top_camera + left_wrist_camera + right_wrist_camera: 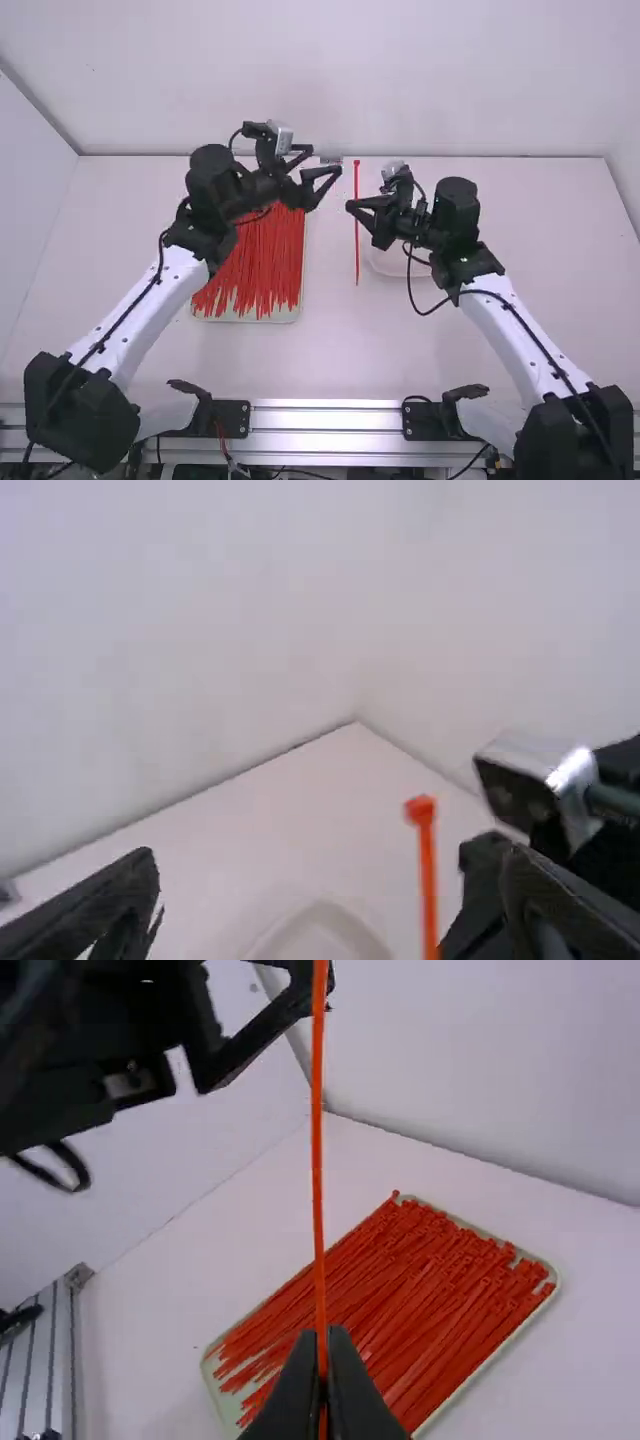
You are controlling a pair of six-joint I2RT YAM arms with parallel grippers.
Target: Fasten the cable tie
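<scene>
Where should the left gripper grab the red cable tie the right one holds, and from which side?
Probably grip the thin red plastic cable tie just below its square head, the stretch free of the shut right gripper. Come from the left arm's side: the open left gripper sits beside that narrow, straight strap.

One camera sits high behind both arms and looks down on the white table from far off. The left wrist camera looks low across the table to the wall corner. The right wrist camera looks down, close, at the tray. All three see the single red cable tie.
</scene>
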